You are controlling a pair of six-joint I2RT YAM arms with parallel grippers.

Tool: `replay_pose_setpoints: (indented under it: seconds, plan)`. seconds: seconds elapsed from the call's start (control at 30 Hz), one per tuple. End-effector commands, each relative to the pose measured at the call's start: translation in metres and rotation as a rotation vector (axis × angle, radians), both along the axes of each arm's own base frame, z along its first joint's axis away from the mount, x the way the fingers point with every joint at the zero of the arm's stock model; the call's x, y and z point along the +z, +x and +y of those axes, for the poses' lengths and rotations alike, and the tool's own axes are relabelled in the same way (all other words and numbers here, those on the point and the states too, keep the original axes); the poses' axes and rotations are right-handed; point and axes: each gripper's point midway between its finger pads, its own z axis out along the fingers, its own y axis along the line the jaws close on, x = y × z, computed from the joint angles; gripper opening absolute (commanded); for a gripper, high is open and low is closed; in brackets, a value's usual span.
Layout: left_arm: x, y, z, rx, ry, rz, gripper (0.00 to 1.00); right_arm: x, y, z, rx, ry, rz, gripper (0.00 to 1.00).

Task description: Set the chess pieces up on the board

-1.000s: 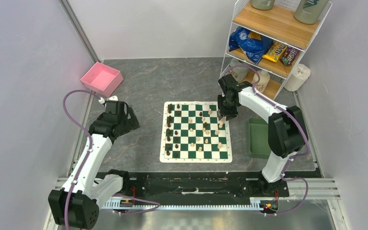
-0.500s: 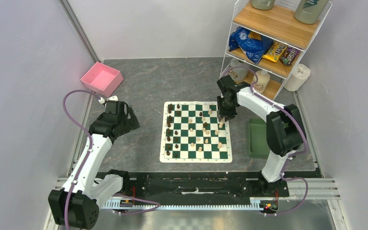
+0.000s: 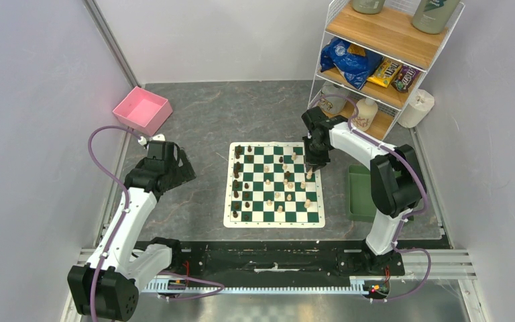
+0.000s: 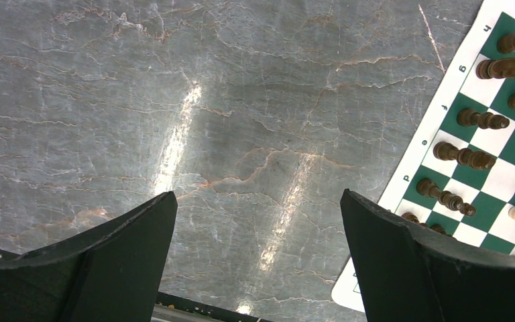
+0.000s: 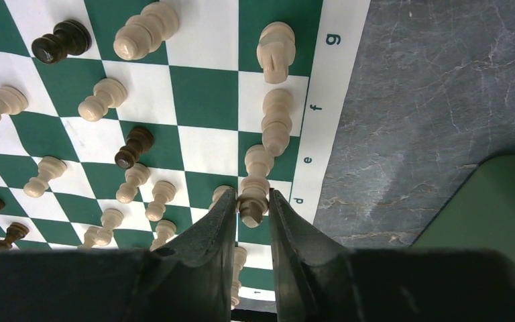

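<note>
The board (image 3: 275, 224) lies on the counter (image 3: 208, 114), with dark pieces (image 3: 237, 180) lined down its left side and pale pieces (image 3: 307, 202) scattered rightward. The right gripper (image 3: 312, 163) hangs over its far right edge. The left gripper (image 3: 182, 169) is well apart to the left.

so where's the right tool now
In the top view the right tool is over the board's far right edge, closed around a pale piece in the edge column.

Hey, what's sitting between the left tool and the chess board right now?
Nothing. Only bare grey marbled tabletop lies between the left tool and the board. The left wrist view shows this, and the top external view agrees.
</note>
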Motion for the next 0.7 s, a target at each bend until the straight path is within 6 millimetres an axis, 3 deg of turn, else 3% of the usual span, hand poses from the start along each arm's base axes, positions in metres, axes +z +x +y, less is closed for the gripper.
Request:
replay_pose_setpoints:
  seconds: [0.0,0.23,0.67]
  plan:
    - [0.017,0.007,0.003,-0.002,0.018,-0.047,0.99,0.001,0.003,-0.001,0.006,-0.016,-0.016,0.27]
    - [0.018,0.007,0.003,-0.003,0.017,-0.049,0.99,0.012,-0.002,0.0,0.014,-0.01,-0.033,0.17]
    - [0.017,0.008,0.001,-0.009,0.011,-0.046,1.0,0.034,-0.026,-0.009,-0.002,-0.003,-0.067,0.15]
